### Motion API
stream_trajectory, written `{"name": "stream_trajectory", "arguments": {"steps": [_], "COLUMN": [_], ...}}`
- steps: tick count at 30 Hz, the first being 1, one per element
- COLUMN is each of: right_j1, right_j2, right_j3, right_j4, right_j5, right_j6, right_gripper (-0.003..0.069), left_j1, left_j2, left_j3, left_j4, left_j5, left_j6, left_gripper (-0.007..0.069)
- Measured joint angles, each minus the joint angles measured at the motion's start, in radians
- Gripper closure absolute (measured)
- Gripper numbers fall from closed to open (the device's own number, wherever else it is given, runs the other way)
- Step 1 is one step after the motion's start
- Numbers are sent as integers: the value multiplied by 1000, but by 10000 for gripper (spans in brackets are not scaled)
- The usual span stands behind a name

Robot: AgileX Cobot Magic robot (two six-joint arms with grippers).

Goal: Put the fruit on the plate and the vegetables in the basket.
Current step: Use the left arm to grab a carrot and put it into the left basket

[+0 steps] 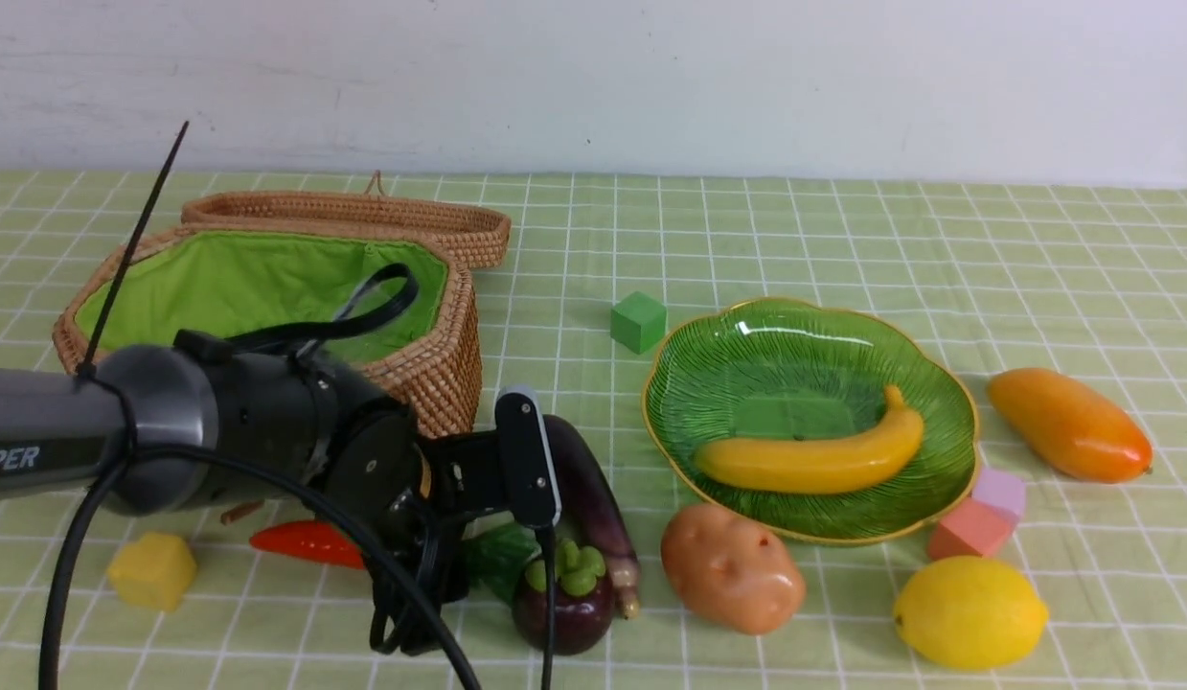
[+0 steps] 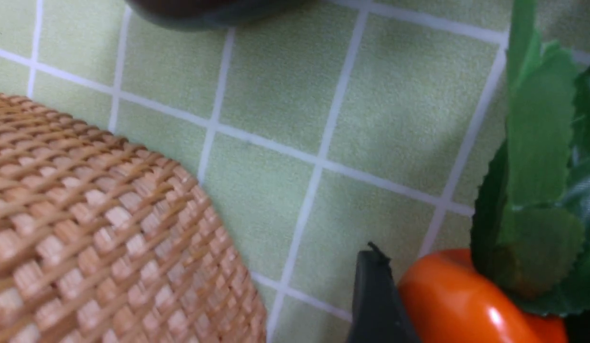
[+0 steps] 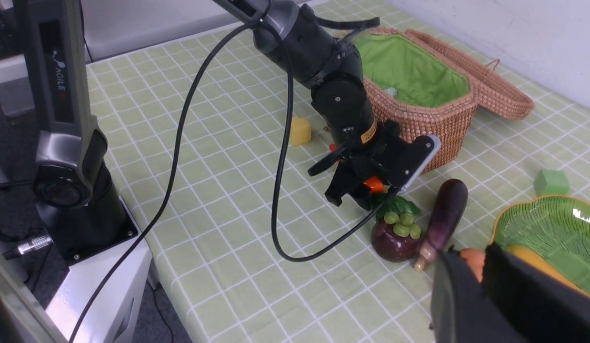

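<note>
A banana (image 1: 813, 460) lies in the green plate (image 1: 804, 321). On the cloth around it are a mango (image 1: 1067, 424), a lemon (image 1: 970, 611), a mangosteen (image 1: 564, 596), a potato (image 1: 732, 567) and an eggplant (image 1: 593, 489). The red-orange vegetable (image 1: 306, 541) lies in front of the open basket (image 1: 440, 369), its leafy top by the mangosteen. My left gripper (image 3: 371, 186) is low over it, and its jaws press the thick orange end (image 2: 456, 300) just below the leaves. My right gripper (image 3: 480, 259) hangs above the potato, slightly open and empty; the front view does not show it.
A green block (image 1: 638, 321) sits behind the plate, two pink blocks (image 1: 976, 522) at its front right, and a yellow block (image 1: 152, 570) at the front left. The basket's lid (image 1: 363, 216) lies flat behind it. A black cable (image 1: 411, 594) droops under my left wrist.
</note>
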Motion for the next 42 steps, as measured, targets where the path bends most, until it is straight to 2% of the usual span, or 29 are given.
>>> {"name": "stream_trajectory", "arguments": {"steps": [5,10,17,20,22,26,30,37,42], "right_j1": [0,0,0,0,0,0,0,0,0], "right_j2": [0,0,0,0,0,10,30,42,42], "right_j3": [0,0,0,0,0,0,0,0,0], "right_j4": [-1,-1,-1,-4,-4,-4,-4,-1,-1], "right_j5": [0,0,0,-15,-51,-170,-219,-218,-201], "right_j6": [0,0,0,0,0,0,0,1,20], "right_gripper": [561,561,561,561,561,561,561,561,561], "left_j1": [0,0,0,0,0,7,75,223,249], "left_j2": [-44,-146,-356,-451,-498,-549,-500,-297,-194], "left_j3": [11,11,12,6,-16,-110,-199,-303,-314], "left_j4": [-11,-91,-266,-266,-237,-81,55,128,224], "left_j5": [95,171,266,275,282,252,203,123,111], "left_j6": [-2,-2,-5,-28,-57,-145,-213,-227,-236], "left_gripper": [212,214,215,215,216,216,218,219,219]}}
